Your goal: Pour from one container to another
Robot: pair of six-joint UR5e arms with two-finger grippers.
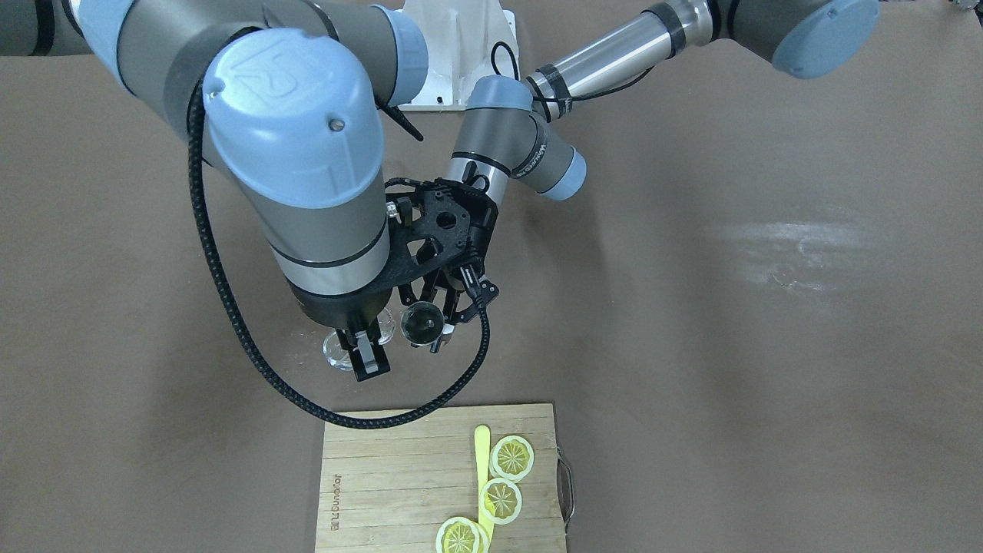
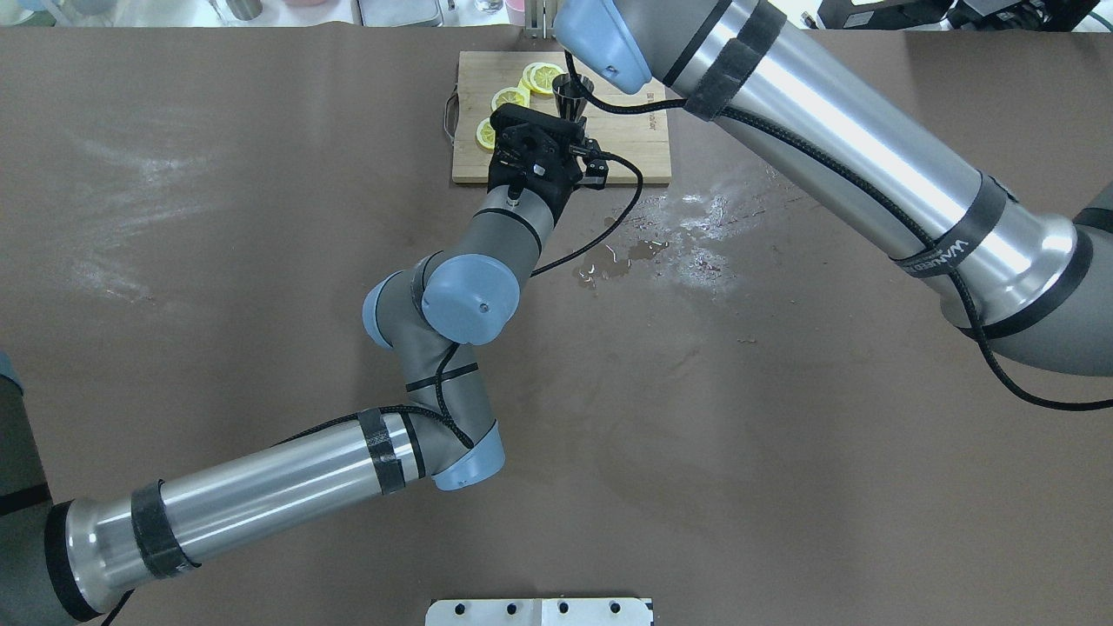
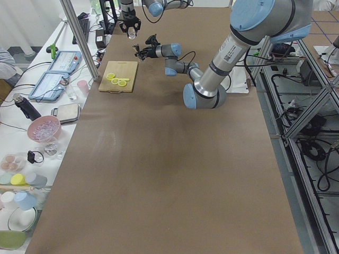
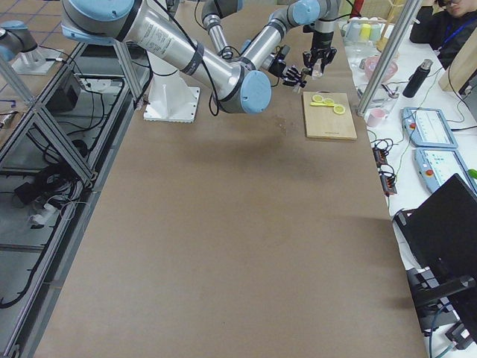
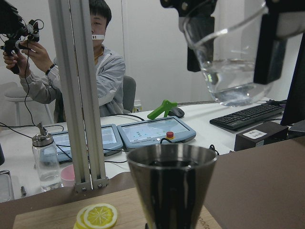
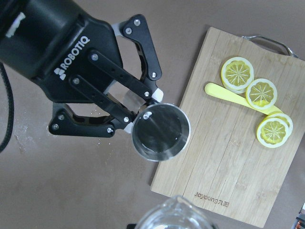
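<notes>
Both containers are up off the table [image 2: 261, 217] at its far side, by the cutting board [image 6: 228, 157] with the lemon slices [image 6: 237, 73].

Your right claw [image 1: 362, 349] is clamped on the sides of the glass cup [image 5: 228, 71]. The cup hangs higher than the steel jigger [image 6: 160, 131] and a little to its right, and the two do not touch. It is slightly tilted, with clear liquid in its lower part.

Treat the cup as smooth, brittle and likely slick under the pads. It looks light, but the liquid will shift as you tip it, so turn it slowly. A grip on the side walls, clear of the lip, seems best.

Your left claw [image 6: 142, 110] is closed on the jigger below its rim and holds it upright with the mouth open to the sky. The jigger is stiff, light and polished, so the narrow waist is probably the surest hold. Its mouth is small, and a wet patch [image 2: 635, 252] on the table suggests spills come easily. I cannot tell whether the jigger holds any liquid.
</notes>
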